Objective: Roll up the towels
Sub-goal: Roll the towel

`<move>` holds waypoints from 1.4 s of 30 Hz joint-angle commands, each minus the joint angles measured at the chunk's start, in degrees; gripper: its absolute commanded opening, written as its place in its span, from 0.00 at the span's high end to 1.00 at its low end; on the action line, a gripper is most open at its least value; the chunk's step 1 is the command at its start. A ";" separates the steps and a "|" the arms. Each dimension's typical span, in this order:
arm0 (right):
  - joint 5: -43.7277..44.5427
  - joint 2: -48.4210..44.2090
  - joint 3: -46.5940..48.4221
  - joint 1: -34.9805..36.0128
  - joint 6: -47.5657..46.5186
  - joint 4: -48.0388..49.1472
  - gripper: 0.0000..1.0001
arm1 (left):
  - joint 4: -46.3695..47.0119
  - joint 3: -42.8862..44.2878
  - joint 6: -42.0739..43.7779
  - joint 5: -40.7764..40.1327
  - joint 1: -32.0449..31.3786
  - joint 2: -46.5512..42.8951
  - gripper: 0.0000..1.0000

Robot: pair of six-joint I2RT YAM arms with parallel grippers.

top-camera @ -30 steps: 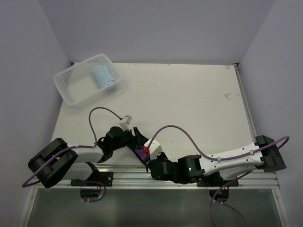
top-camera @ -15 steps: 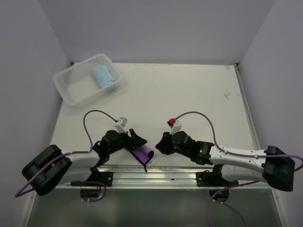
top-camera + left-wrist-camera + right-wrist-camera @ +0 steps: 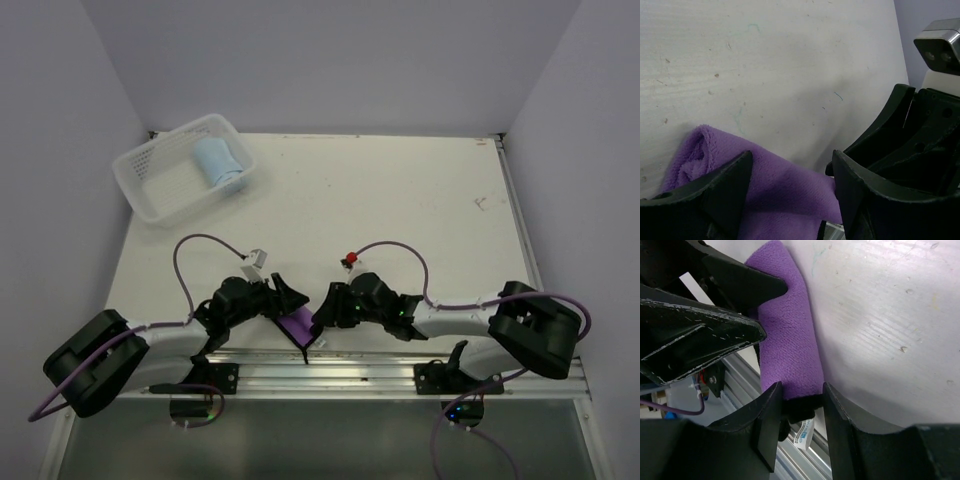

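A purple towel (image 3: 298,324), rolled into a short tube, lies at the table's near edge between both arms. My left gripper (image 3: 289,299) is open, and its fingertips (image 3: 747,287) sit over the roll's side; in the left wrist view the purple towel (image 3: 770,192) fills the gap between the left gripper's (image 3: 791,157) jaws. My right gripper (image 3: 801,387) is open, one finger on each side of the purple towel's (image 3: 790,330) dark-edged near end, close against it. A light blue towel (image 3: 218,163), rolled, lies in the white basket (image 3: 135,165).
The metal rail (image 3: 380,365) runs along the table's near edge, just beyond the roll's end, where a white label (image 3: 802,432) hangs over it. The right gripper's body (image 3: 920,140) crowds the left one. Walls enclose the table on three sides.
The right arm came down just right of the towel, then moved in so its jaws flank the roll's end. The left gripper and towel shifted slightly.
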 commanded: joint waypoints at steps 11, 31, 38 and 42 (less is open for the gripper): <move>-3.26 7.87 1.77 3.05 0.49 5.73 0.50 | -2.04 -2.32 1.85 -3.41 -0.16 -1.44 0.30; 16.06 8.32 10.64 13.07 -4.95 -10.35 1.00 | -23.30 2.59 -1.23 -15.19 -0.07 -13.74 0.30; 27.65 8.93 19.41 19.13 -11.55 -24.41 1.00 | -37.70 15.77 0.17 -16.86 0.02 -9.53 0.29; 33.46 11.12 23.20 22.56 -13.83 -31.27 1.00 | -43.78 21.67 1.49 -17.39 -0.07 -8.56 0.28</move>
